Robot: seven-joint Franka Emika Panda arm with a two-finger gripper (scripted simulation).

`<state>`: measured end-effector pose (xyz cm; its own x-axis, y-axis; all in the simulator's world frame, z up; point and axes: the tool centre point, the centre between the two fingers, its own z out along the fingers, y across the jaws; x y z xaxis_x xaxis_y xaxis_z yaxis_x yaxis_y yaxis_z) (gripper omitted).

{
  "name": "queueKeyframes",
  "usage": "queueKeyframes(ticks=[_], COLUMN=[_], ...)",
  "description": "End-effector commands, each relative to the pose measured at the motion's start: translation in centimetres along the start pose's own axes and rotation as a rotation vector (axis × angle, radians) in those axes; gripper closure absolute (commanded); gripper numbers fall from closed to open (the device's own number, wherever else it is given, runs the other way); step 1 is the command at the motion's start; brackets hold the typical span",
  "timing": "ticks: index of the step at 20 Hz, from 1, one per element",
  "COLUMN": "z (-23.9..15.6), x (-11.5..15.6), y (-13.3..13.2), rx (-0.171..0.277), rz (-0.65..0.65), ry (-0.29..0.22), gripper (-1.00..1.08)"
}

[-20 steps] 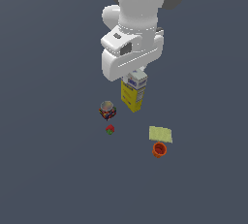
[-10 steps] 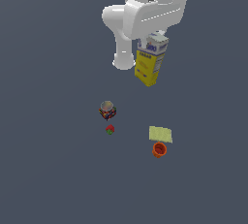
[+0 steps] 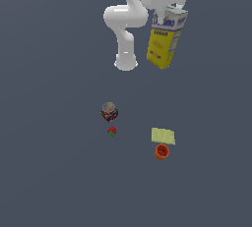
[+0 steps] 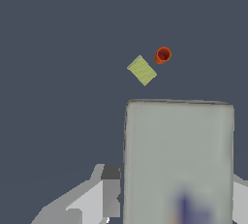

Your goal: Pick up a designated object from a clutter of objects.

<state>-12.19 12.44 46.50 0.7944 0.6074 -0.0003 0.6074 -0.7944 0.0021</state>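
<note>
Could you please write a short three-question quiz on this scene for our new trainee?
1. True or false: the carton rests on the floor beside the jar.
2. Multiple choice: which item lies closest to the orange cup? A) the jar B) the pale-yellow square C) the red-green ball
3. Fill in: the gripper is shut on the ____.

Key: 1 false, since the carton hangs tilted in the air, held from its top; 2 B; 3 carton.
</note>
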Motion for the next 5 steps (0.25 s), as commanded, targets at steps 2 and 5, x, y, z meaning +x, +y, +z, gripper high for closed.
queueKeyframes(ticks=[2, 5], z=[-0.88, -1.11], x=[-0.13, -0.17], y=[-0.87, -1.06], rx=[0.001, 0.002], rz=[0.001, 0.001], ry=[-0.001, 0.000], gripper=[1.08, 1.08])
